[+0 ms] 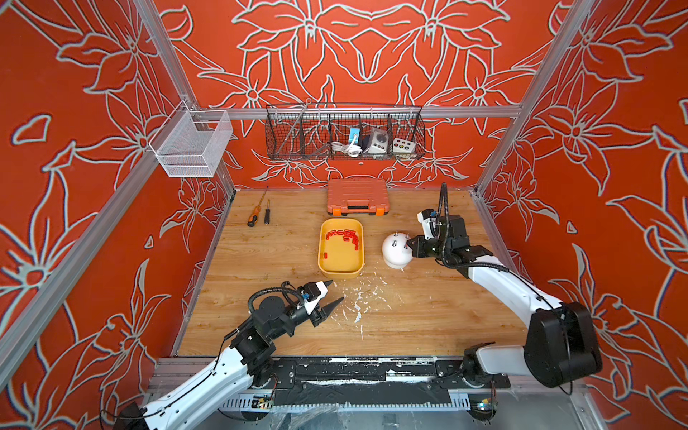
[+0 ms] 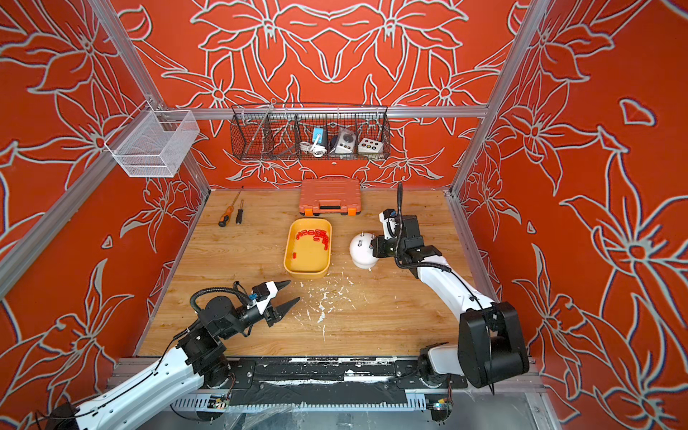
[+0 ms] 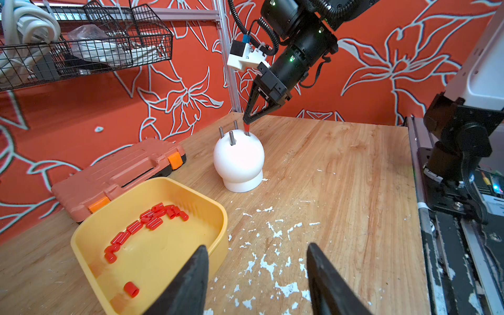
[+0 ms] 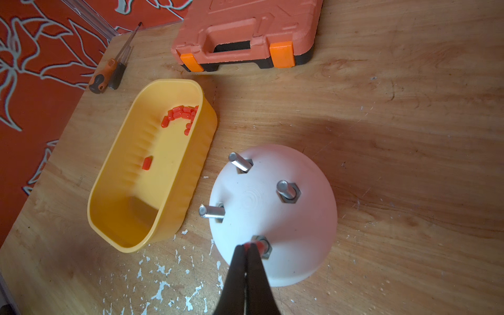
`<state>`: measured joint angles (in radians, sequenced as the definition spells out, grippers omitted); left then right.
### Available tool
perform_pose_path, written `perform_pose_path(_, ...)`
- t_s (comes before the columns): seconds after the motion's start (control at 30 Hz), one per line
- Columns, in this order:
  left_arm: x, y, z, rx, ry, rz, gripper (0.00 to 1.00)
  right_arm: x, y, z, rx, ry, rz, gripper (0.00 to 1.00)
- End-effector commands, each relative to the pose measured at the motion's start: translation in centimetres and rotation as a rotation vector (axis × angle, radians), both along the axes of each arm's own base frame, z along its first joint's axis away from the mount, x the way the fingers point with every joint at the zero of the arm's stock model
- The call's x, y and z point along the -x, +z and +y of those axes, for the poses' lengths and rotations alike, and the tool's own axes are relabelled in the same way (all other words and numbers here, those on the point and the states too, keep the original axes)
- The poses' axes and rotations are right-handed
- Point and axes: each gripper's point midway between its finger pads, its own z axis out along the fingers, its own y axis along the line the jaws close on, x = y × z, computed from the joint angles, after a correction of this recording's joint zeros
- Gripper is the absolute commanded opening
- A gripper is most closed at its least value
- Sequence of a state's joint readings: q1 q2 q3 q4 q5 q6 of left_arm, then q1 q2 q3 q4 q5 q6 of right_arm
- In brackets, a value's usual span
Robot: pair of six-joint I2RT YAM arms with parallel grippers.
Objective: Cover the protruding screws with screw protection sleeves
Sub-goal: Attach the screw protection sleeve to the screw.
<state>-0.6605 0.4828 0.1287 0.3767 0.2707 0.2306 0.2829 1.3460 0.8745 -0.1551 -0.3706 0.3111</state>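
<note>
Right tool [image 3: 246, 120] clamped on red sleeve [image 3: 247, 127], over stud [image 3: 248, 133] atop white dome [image 3: 238, 161]. Left tool [image 1: 337, 290] jaws apart, empty, well apart from dome.

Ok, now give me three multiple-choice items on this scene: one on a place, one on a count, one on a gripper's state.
1. Where do the loose sleeves lie?
A) in the yellow tray
B) on the tool case
C) in the wire basket

2. How many studs on the white dome stand bare?
A) one
B) three
C) four

3. How is the right gripper?
A) wide open
B) shut on a screwdriver
C) shut on a red sleeve

Answers:
1 A: they cluster on the tray's floor.
2 B: the fourth stud has the sleeve at its tip.
3 C: the fingertips pinch red plastic over that stud.
</note>
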Motion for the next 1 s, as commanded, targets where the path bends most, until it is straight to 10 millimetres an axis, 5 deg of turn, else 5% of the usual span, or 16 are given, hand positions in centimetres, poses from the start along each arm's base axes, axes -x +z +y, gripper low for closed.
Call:
perform_pose_path(0.0, 0.2, 0.6, -0.2, 0.014, -0.012, -0.019, 0.56, 1.1, -1.8, -0.6, 0.062, -0.002, 0.07, 0.0)
perform_pose_path(0.43, 0.1, 0.6, -0.1, 0.015, -0.005, -0.019, 0.56, 0.8, -1.5, -1.7, 0.093, -0.06, 0.057, 0.0)
perform_pose_path(0.63, 0.1, 0.5, -0.1, 0.015, -0.006, -0.018, 0.56, 1.0, -1.0, -0.5, 0.023, -0.025, 0.055, 0.2)
perform_pose_path(0.97, 0.1, 0.6, 0.0, 0.016, -0.004, -0.02, 0.56, 0.2, -1.6, -0.8, 0.032, -0.065, 0.07, 0.28)
